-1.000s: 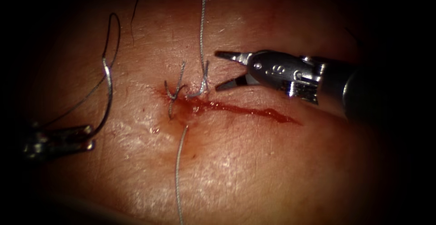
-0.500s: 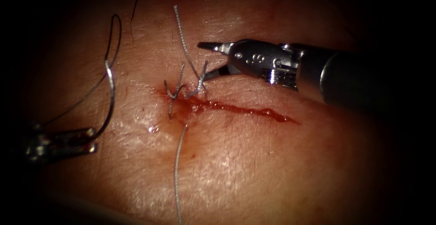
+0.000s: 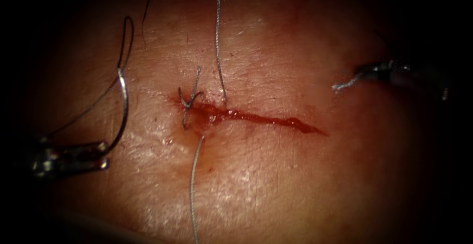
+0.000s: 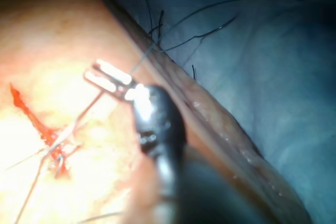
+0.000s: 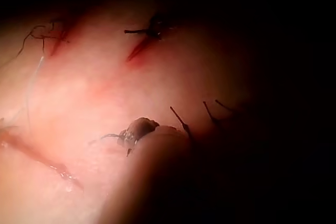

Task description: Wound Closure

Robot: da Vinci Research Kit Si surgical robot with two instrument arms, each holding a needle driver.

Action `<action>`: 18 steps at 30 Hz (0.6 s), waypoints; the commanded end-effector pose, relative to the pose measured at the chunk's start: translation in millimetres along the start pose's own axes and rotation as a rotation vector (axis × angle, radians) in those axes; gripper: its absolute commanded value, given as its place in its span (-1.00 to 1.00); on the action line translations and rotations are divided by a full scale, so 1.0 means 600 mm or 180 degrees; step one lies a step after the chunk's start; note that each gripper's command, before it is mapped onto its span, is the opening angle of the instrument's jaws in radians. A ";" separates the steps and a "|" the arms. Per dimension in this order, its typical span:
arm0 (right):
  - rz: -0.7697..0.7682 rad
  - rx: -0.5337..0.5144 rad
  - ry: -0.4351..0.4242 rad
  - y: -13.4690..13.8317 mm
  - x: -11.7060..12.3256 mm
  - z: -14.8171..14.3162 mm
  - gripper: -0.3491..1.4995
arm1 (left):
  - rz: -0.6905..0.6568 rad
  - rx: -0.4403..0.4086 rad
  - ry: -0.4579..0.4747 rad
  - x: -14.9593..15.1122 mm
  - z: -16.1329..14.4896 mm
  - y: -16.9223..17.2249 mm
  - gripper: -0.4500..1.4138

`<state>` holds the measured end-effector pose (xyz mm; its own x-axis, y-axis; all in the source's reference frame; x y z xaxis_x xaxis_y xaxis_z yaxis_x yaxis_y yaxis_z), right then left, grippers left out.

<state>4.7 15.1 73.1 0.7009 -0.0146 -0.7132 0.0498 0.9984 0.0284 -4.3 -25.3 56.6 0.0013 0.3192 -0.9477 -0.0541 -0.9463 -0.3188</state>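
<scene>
At the frame's left edge, my left gripper (image 3: 101, 153) is clamping the thin curved steel needle (image 3: 123, 84) by its lower end, outside the pinkish pork tissue (image 3: 276, 175), keeping it clear. At right, my right gripper (image 3: 367, 71) is gripping a short cut thread end (image 3: 345, 83), away from the red cut (image 3: 266, 120).

- Tissue (image 3: 276, 175): pinkish-tan, with pale glossy speckling below the cut.
- Cut (image 3: 256, 118): a dark red line; the red fluid (image 3: 204, 116) is deepest at its left end.
- Thread (image 3: 193, 190): grey, finely twisted texture; the knot (image 3: 189, 101) is darker grey.
- Needle (image 3: 123, 96): silvery steel with bright glints.
- Left tool (image 3: 74, 155): dull metallic grey.
- Right tool (image 3: 379, 71): dark grey, with a pale blue-grey cut piece of thread (image 3: 345, 84) at its tip.
</scene>
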 end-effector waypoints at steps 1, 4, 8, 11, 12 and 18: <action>0.0049 -0.0016 -0.0198 0.0014 -0.0082 -0.0022 -1.00 | -0.0008 -0.0013 -0.0013 -0.0014 0.0000 0.0013 -1.00; 0.0116 -0.0126 -0.0326 0.0015 -0.0134 -0.0018 -1.00 | -0.0024 -0.0015 -0.0011 -0.0015 0.0002 0.0014 -1.00; 0.0133 -0.0049 -0.0424 0.0002 -0.0173 0.0064 -0.95 | -0.0023 -0.0027 -0.0016 -0.0016 0.0002 0.0015 -1.00; 0.0216 -0.0599 -0.0504 0.0029 -0.0170 0.0056 0.98 | -0.0023 -0.0031 -0.0014 -0.0016 0.0001 0.0015 -1.00; 0.0262 -0.0625 -0.0509 0.0034 -0.0167 0.0051 0.98 | -0.0023 -0.0030 -0.0014 -0.0016 0.0001 0.0015 -1.00; 0.0394 -0.0599 -0.0700 0.0109 -0.0079 -0.0056 0.98 | -0.0026 -0.0040 -0.0009 -0.0014 0.0000 0.0014 -1.00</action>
<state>-1.4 21.6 72.6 0.8309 0.1205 -0.5432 -0.1704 0.9845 -0.0423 -4.4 -25.4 56.6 0.0010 0.3229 -0.9464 -0.0425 -0.9455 -0.3227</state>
